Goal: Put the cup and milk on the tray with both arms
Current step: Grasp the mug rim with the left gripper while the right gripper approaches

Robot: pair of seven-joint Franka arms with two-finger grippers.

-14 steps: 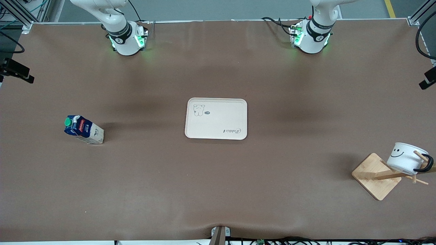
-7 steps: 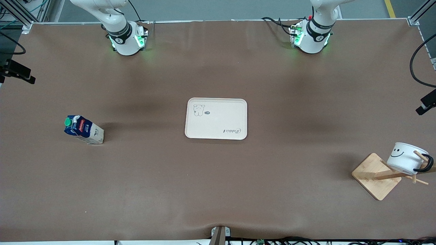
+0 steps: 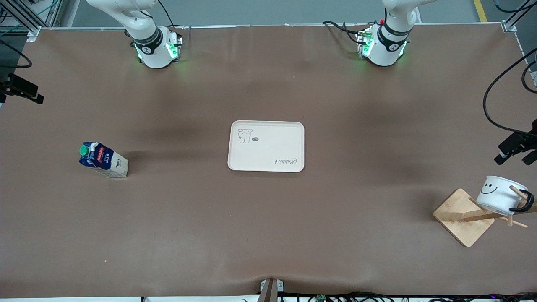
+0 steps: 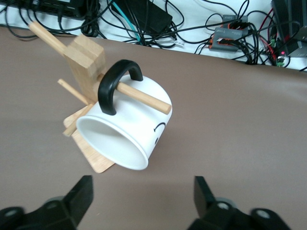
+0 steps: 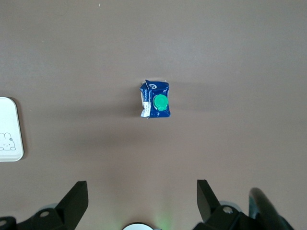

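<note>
Presently, neither of my pincers has anything in hand. My left gripper [image 4: 140, 201] has its fingers spread wide and empty, poised over the table near the cup [image 4: 128, 127]; in the front view it shows at the frame's edge [image 3: 512, 152], over the left arm's end of the table. The cup hangs by its black loop handle on a peg of the wooden rack [image 3: 463, 217], tilted, mouth toward my wrist camera, smiley face partly visible. My right gripper [image 5: 141, 201] is likewise parted and empty, high over the milk carton [image 5: 155, 99], which stands upright with its green cap showing; the front view places the carton [image 3: 102, 160] toward the right arm's end of the table. The right gripper itself is at the edge of the front view. The tray [image 3: 266, 146] lies bare at the table's middle, well apart from both items.

My judgement: only the left approach is under way, nothing placed.

Risks noted:
- The cup's handle is threaded on the peg. Pulling it off at the wrong angle could drag or topple the rack.
- The cup's rounded wall and tilt could let it twist or slip in my fingers.
- The carton is tall on a small base; an off-centre descent or one finger touching first could knock it over.
- Both arms converge on one tray; simultaneous placement risks collision.
</note>
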